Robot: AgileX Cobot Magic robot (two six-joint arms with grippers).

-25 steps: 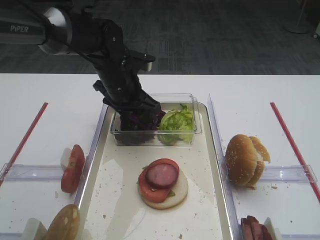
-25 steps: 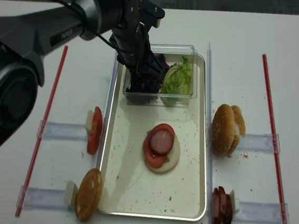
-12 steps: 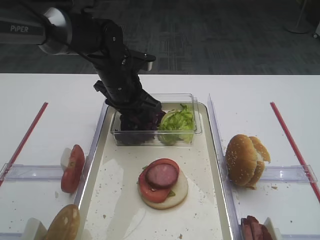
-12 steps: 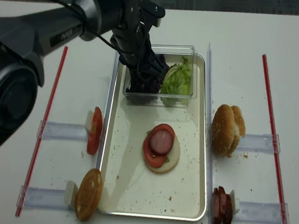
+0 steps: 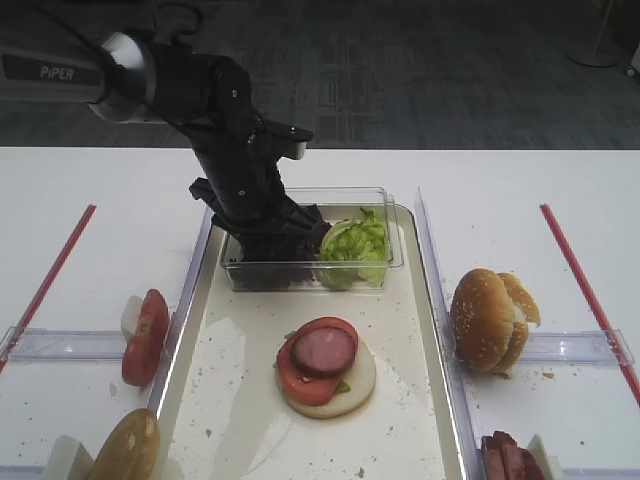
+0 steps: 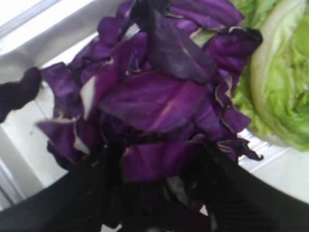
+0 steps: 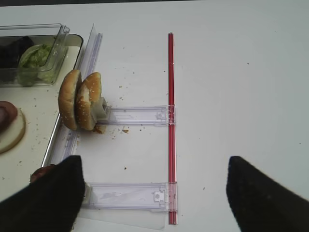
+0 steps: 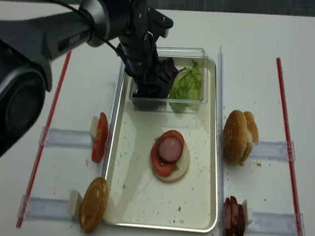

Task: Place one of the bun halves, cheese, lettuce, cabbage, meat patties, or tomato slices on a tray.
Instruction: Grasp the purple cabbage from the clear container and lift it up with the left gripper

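Observation:
My left gripper [image 5: 275, 243] reaches down into the clear box [image 5: 385, 262] at the far end of the tray [image 5: 400, 420]. In the left wrist view its fingers [image 6: 96, 183] close around a clump of purple cabbage [image 6: 159, 96]. Pale green lettuce [image 5: 352, 245] lies beside it in the same box. Mid-tray, a bun half [image 5: 355, 392] carries a tomato slice [image 5: 293, 378] and a meat patty [image 5: 323, 350]. My right gripper [image 7: 154, 193] hangs open over bare table to the right of the tray.
Upright bun halves [image 5: 488, 320] stand right of the tray and meat patties [image 5: 510, 460] at the bottom right. On the left stand tomato slices [image 5: 147, 335] and another bun half [image 5: 125, 450]. Red strips [image 5: 580, 285] and clear holders [image 7: 135, 115] lie on the table.
The left gripper has narrowed around the cabbage inside the box and its wrist has shifted slightly. Nothing else has moved.

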